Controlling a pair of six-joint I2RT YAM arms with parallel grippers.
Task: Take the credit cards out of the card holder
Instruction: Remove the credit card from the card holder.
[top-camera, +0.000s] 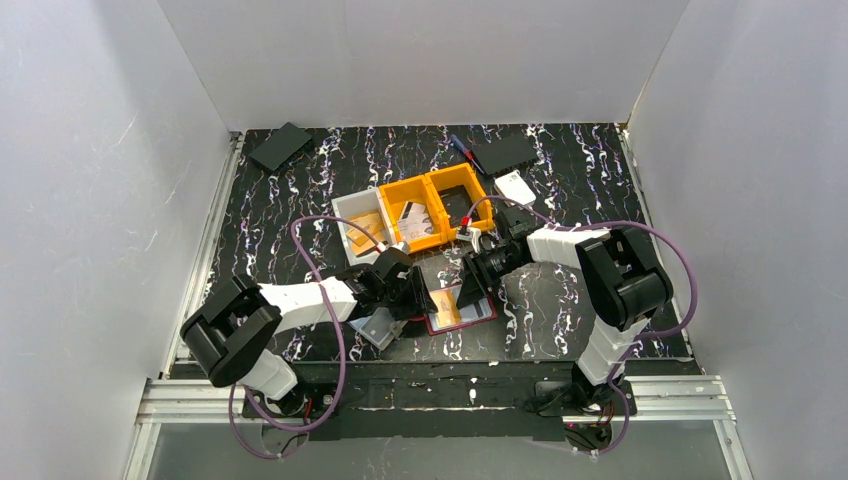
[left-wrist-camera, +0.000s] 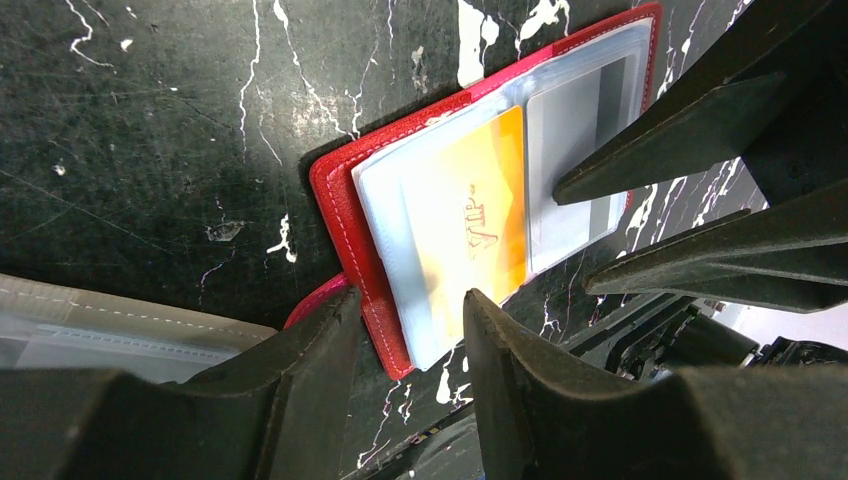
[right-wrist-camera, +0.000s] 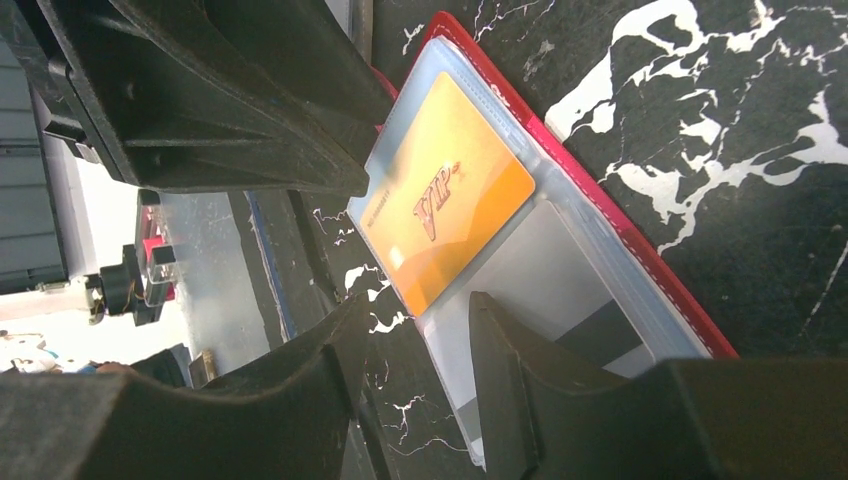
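Note:
The red card holder (top-camera: 478, 316) lies open on the table between both grippers, its clear plastic sleeves facing up. An orange credit card (left-wrist-camera: 475, 225) marked VIP sits in one sleeve, and a greyish card (left-wrist-camera: 570, 125) in the sleeve beside it. My left gripper (left-wrist-camera: 410, 300) is open, its fingers straddling the holder's (left-wrist-camera: 345, 220) near corner. My right gripper (right-wrist-camera: 418, 300) is open too. One of its fingers (right-wrist-camera: 520, 370) rests over the sleeve with the grey card, the other stands on the table beside the orange card (right-wrist-camera: 450, 215). From above, the left gripper (top-camera: 418, 300) and right gripper (top-camera: 468, 290) meet over the holder.
A pale grey pouch with clear sleeves (top-camera: 375, 328) lies just left of the holder. Behind stand two orange bins (top-camera: 440, 205) and a white bin (top-camera: 357, 225). Flat black pieces (top-camera: 281, 146) (top-camera: 503, 153), a pen (top-camera: 462, 148) and a white card (top-camera: 515, 186) lie at the back.

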